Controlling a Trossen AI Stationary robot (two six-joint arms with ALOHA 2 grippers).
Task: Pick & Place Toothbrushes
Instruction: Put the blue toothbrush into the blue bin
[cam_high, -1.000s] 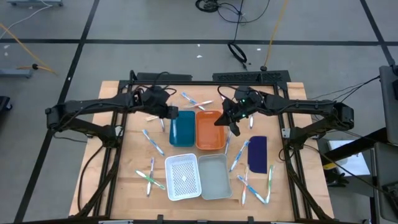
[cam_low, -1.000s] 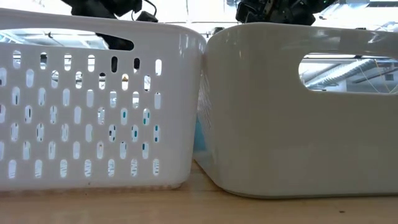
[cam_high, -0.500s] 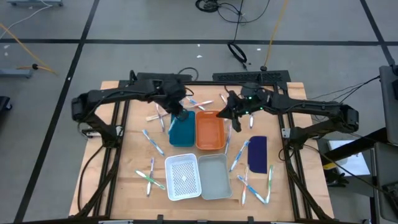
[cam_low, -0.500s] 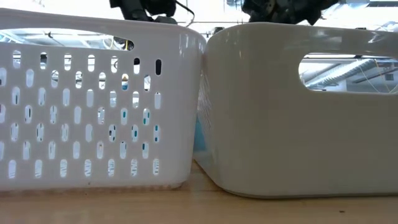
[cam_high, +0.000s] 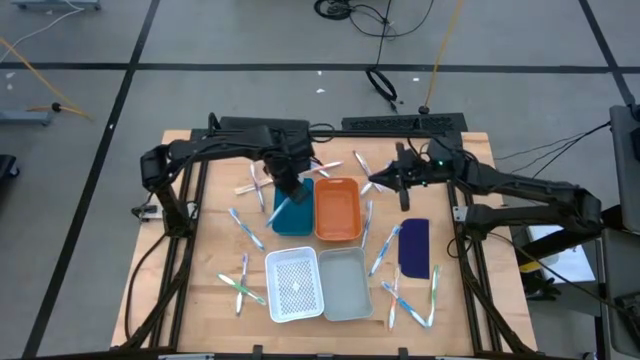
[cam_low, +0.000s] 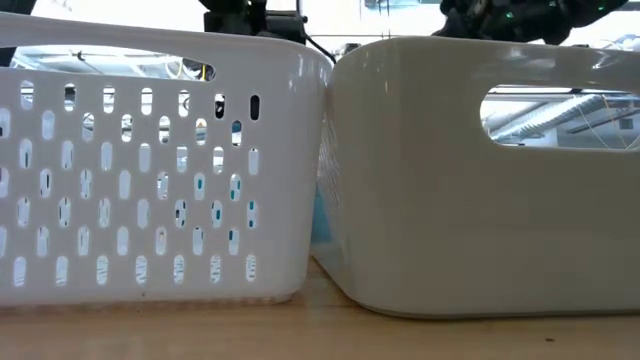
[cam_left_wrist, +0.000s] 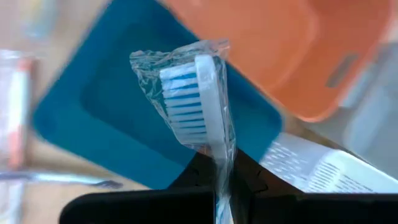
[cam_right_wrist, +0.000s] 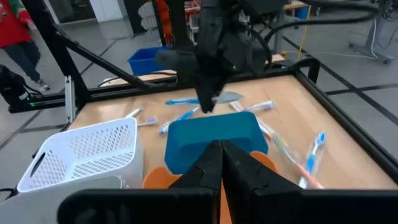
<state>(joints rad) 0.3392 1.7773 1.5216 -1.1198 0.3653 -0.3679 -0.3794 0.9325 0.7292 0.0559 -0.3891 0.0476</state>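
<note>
I saw a teal plastic bin (cam_high: 293, 214) touching an orange plastic bin (cam_high: 338, 209) mid-table. Nearer me sat a white perforated basket (cam_high: 294, 284) beside a plain grey-white tub (cam_high: 346, 283). A dark blue flat oblong piece (cam_high: 414, 247) lay right of them.

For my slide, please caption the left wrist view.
Left gripper holds a wrapped blue toothbrush above the teal tray.

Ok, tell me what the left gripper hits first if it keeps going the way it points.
Most likely the blue tray: the left gripper, shut on a wrapped toothbrush, points down into it, though depth is unclear.
</note>
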